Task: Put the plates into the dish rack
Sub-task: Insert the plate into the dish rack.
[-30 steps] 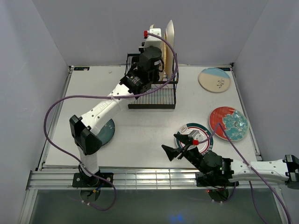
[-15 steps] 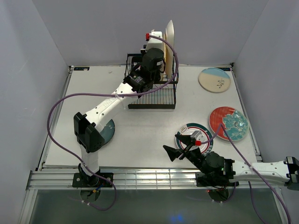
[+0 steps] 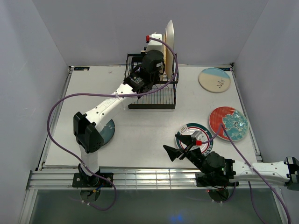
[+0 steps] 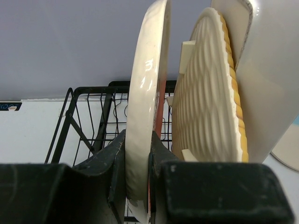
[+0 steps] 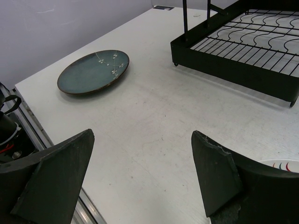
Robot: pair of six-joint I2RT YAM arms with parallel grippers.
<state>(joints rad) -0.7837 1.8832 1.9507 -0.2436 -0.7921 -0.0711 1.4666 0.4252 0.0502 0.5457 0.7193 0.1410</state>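
L arm stretched fwd over dish rack (image 3: 159, 95), L gripper (image 4: 138, 154) clamped on upright cream plate (image 4: 147, 93). R gripper (image 5: 142, 140) low above table, fingers wide apart, empty.

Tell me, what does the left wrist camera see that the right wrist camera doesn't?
Only the left wrist view: the left gripper clamped on an upright cream plate, with a yellow woven plate and a white plate standing beside it. Only the right wrist view: the right gripper, open, above the table, and a dark teal plate lying flat. Both: the black wire dish rack and the table.
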